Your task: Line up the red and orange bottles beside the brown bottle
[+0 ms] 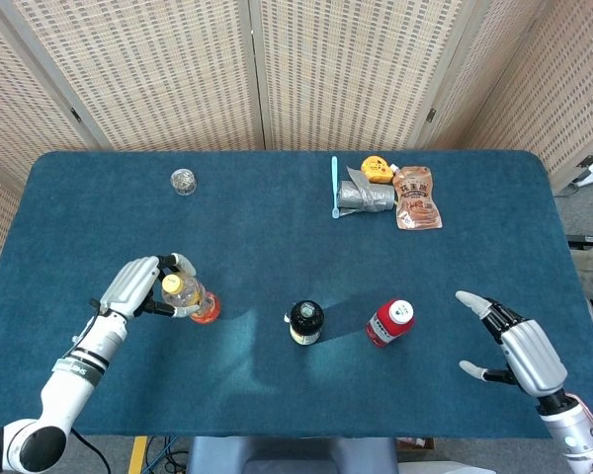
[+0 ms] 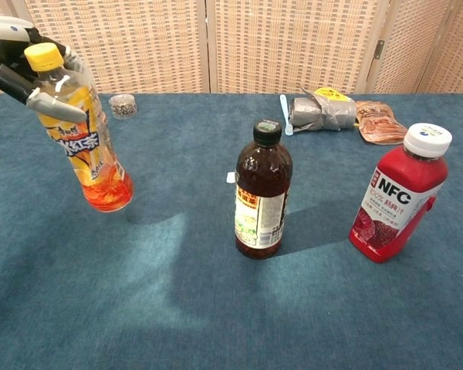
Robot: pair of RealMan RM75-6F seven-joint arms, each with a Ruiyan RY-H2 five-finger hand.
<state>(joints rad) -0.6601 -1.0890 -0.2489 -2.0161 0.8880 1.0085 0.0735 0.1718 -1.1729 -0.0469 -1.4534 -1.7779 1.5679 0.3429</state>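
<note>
The brown bottle stands upright at the table's front middle. To its right the red bottle with a white cap stands upright. My left hand holds the orange bottle near its yellow cap; the bottle is tilted and lifted just off the cloth, left of the brown bottle. My right hand hovers open at the front right, apart from the red bottle, and does not show in the chest view.
A small clear cup sits at the back left. At the back right lie a grey pouch, a blue toothbrush, a yellow object and a brown packet.
</note>
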